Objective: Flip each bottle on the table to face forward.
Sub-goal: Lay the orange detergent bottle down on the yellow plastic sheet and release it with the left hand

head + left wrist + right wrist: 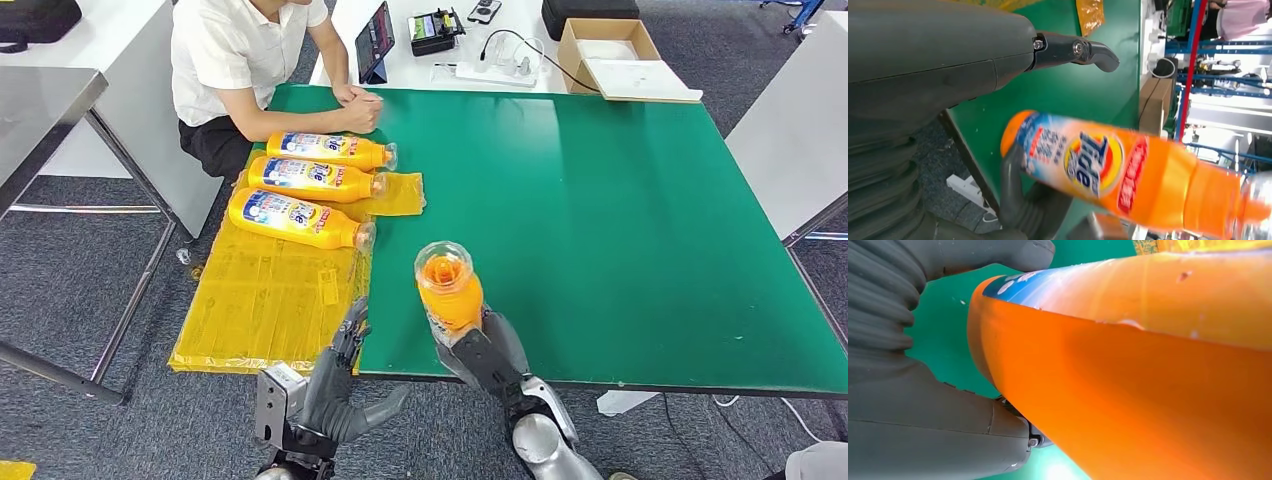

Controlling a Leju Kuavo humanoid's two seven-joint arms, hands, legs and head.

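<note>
Right hand: the right hand point(487, 352) is seen wrapped around the lower part of the held bottle point(449, 285), raised above the near edge of the green tabletop point(620, 220), left of that edge's middle. In the right wrist view the grey thumb point(998, 257) is pressed against the orange body point(1128, 390).
Held bottle: an orange bottle, held tilted with its clear cap toward the head camera; in the left wrist view its printed label point(1093, 162) is shown facing that camera.
Left hand: the left hand point(335, 385) is held at the near left corner of the tabletop with fingers apart and nothing in them; the dark thumb point(1083, 52) is seen extended over the grey carpet.
Lying bottles: three orange bottles are laid side by side near the left edge, labels up, caps toward the table's middle: far bottle point(330, 150), middle bottle point(312, 178), near bottle point(295, 218).
Yellow sheet: a yellow plastic sheet point(265, 300) is spread under the three bottles and hangs over the left edge.
Person: a person in a white shirt point(235, 55) is seated at the far left corner, hands point(358, 105) resting on the tabletop.
</note>
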